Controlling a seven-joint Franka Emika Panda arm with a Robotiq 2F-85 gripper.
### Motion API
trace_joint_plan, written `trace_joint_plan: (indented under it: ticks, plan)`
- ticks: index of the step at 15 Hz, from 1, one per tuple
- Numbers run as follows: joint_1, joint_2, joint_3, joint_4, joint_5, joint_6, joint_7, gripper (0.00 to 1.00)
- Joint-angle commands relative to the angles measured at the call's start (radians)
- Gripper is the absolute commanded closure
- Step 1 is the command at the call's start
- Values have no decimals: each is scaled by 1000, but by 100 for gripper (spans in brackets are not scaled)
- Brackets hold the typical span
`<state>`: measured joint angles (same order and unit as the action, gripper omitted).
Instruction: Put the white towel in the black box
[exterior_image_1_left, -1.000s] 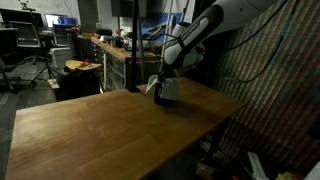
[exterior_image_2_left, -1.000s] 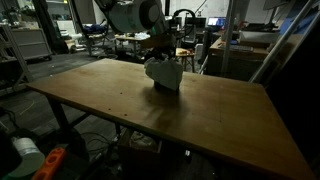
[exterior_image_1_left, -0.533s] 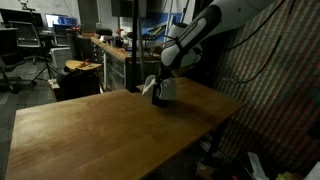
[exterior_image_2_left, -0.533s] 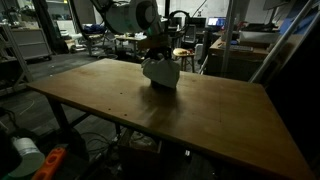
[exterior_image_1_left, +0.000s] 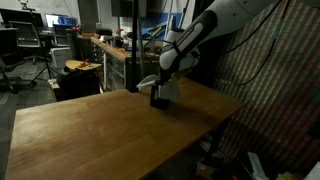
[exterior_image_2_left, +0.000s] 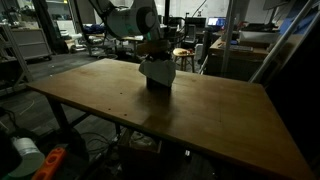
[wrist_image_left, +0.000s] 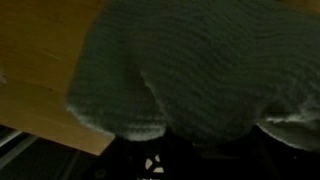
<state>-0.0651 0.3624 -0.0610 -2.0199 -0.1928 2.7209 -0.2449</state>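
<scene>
Gripper (exterior_image_1_left: 166, 71) nearly shut, pinching white towel (exterior_image_1_left: 158, 84) by a fold; bulk hangs right over black box (exterior_image_1_left: 158, 99). Prob. held high so cloth feeds in bunched.

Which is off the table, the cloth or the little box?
The white towel, hanging from the gripper; the black box sits on the table below.
</scene>
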Motion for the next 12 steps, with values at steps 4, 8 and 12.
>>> trace_joint_plan:
  ticks: [4,8,12]
  plan:
    - [10,53,39,21,-5,-67,-35,93]
    - [13,48,44,26,-13,-79,-43,92]
    - [23,29,36,30,-21,-66,-23,52]
